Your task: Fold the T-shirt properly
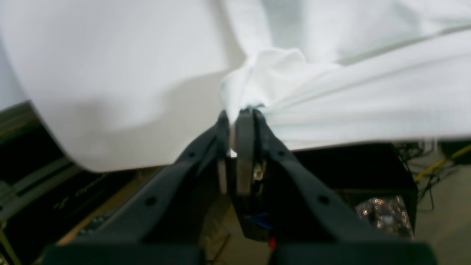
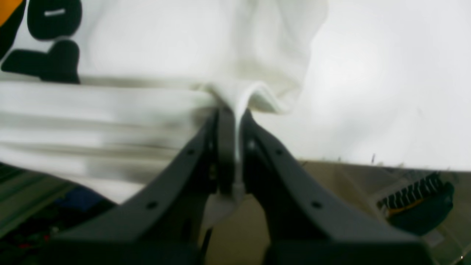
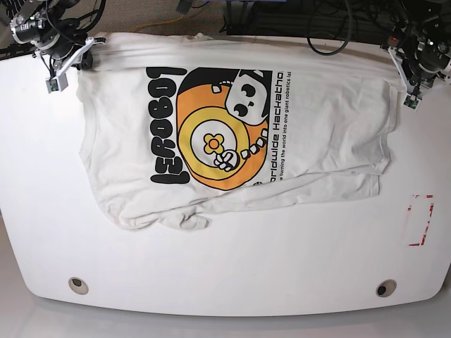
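The off-white T-shirt (image 3: 127, 183) lies print-up on the white table (image 3: 225, 274), stretched along the far edge, with the orange flower graphic (image 3: 211, 144) and black letters in the middle. Its near edge is bunched and wrinkled. My right gripper (image 3: 77, 60) is at the far left corner of the shirt, shut on a pinch of its cloth (image 2: 254, 92). My left gripper (image 3: 403, 79) is at the far right corner, shut on a bunched fold of white cloth (image 1: 272, 77). In both wrist views the jaws stand closed with fabric between them, at the table's back edge.
A red-outlined rectangle mark (image 3: 421, 220) is on the table at the right. Two round fittings (image 3: 78, 285) (image 3: 385, 288) sit near the front edge. Cables (image 3: 331, 21) run behind the table's far edge.
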Tool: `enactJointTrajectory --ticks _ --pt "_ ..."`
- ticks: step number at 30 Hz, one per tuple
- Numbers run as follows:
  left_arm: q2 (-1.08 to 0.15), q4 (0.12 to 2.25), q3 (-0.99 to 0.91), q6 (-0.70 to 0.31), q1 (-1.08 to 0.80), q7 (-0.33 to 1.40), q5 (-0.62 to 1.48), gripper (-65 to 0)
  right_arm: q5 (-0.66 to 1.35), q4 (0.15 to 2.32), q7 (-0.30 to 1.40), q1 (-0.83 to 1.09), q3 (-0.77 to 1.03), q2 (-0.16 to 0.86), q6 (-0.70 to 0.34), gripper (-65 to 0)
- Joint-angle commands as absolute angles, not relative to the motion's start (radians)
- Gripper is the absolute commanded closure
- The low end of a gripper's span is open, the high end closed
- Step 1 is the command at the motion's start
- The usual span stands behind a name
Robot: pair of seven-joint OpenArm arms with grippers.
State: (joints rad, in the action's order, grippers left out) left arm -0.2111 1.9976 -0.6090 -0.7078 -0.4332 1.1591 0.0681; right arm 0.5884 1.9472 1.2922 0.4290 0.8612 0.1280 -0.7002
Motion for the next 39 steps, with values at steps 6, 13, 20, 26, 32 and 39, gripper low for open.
enactJointTrajectory --ticks 6,13,20,26,32,39 --pt "-0.234 2.006 -0.621 -0.698 -0.295 1.178 0.028 0.0 0.573 1.96 1.279 0.337 0.866 0.147 -0.698 0.0" --pt "-0.234 1.988 -0.59 -0.698 -0.186 1.178 0.024 0.0 0.567 1.874 1.279 0.211 0.865 0.148 -0.698 0.0" --pt "-0.239 1.871 -0.518 -0.698 -0.099 1.171 0.024 0.0 0.567 1.745 1.279 0.114 0.863 0.156 -0.698 -7.0" --pt "-0.243 1.748 -0.467 -0.698 -0.031 1.171 0.024 -19.7 0.572 1.748 1.276 0.105 0.868 0.156 -0.698 -38.5" --pt "-0.246 1.687 -0.464 -0.698 0.008 1.17 0.024 -46.5 0.575 1.891 1.283 0.185 0.874 0.143 -0.698 -46.6" --pt "-0.278 1.695 -0.461 -0.698 -0.002 1.101 0.03 -47.9 0.604 1.948 1.314 0.308 0.871 0.058 -0.698 -46.8"
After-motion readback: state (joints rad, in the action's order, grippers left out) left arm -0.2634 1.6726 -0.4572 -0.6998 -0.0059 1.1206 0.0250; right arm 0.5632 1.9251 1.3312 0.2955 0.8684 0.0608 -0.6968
